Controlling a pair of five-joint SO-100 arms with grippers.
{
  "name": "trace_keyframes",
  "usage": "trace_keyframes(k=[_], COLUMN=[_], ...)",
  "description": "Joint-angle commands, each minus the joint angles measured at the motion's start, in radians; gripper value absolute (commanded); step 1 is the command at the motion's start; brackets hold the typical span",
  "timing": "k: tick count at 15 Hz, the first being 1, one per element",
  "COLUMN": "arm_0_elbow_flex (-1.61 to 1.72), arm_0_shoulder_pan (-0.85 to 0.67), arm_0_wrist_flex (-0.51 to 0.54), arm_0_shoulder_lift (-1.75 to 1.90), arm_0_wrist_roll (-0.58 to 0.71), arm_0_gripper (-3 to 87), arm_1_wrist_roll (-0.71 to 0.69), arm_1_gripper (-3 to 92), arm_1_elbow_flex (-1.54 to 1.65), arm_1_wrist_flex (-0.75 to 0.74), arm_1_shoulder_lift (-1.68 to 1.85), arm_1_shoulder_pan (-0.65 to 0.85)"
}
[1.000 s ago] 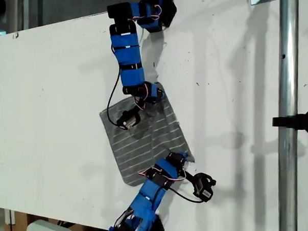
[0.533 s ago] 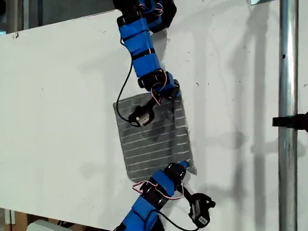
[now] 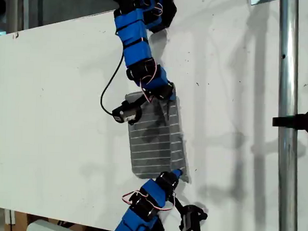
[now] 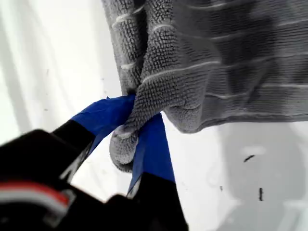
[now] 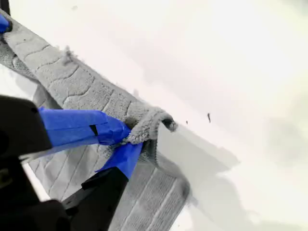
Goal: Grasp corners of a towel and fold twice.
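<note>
Both grips are on! My first tool point(image 4: 137, 120) is clamped tight on a bunched corner point(image 4: 120, 149) of the towel point(image 4: 216, 57), with the cloth hanging away from its jaws. My second tool point(image 5: 127, 143) is pinched shut on another corner point(image 5: 154, 120), where the edge curls over itself above the white table point(image 5: 231, 62). In the exterior view the towel point(image 3: 155, 136) lies on the table point(image 3: 53, 90) as a narrow upright strip. One arm point(image 3: 136, 48) holds it at the top and another arm point(image 3: 147, 207) holds it at the bottom. I cannot match either to first or second. The big change from a second ago is that the cloth was a wide, tilted sheet then. It has since been swung square and pulled towards the exterior view's right, and it looks clearly slimmer. The upper arm has straightened up. The lower arm has drawn back towards the bottom edge, its dangling camera going with it. I judge the first fold is being carried across or freshly laid, with the second fold yet to come.
</note>
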Motion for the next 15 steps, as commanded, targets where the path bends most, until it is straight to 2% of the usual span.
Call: trace_keyframes(k=[1, 4, 6, 8, 11, 13, 15], arm_0_elbow_flex=[0.092, 0.258, 0.267, 0.225, 0.110, 0.147, 0.238], arm_0_shoulder_pan=[-0.187, -0.466, -0.661, -0.804, -0.857, -0.805, -0.724], arm_0_wrist_flex=[0.038, 0.048, 0.072, 0.110, 0.209, 0.193, 0.121], arm_0_shoulder_lift=[0.161, 0.267, 0.258, 0.256, 0.287, 0.290, 0.290], arm_0_wrist_roll=[0.084, 0.276, 0.443, 0.555, 0.607, 0.555, 0.465], arm_0_gripper=[-2.9, -2.9, -2.9, -2.8, -2.8, -2.8, -2.8], arm_1_wrist_roll=[-0.126, -0.337, -0.469, -0.546, -0.572, -0.551, -0.497], arm_1_gripper=[-0.2, -0.2, -0.2, -0.2, -0.2, -0.2, -0.2], arm_1_elbow_flex=[0.023, 0.043, -0.028, -0.143, -0.225, -0.172, -0.031], arm_1_wrist_flex=[-0.023, -0.123, -0.179, -0.195, -0.181, -0.167, -0.202], arm_1_shoulder_lift=[0.078, 0.028, -0.064, -0.147, -0.081, -0.061, -0.071], arm_1_shoulder_pan=[0.183, 0.440, 0.595, 0.698, 0.719, 0.681, 0.630])
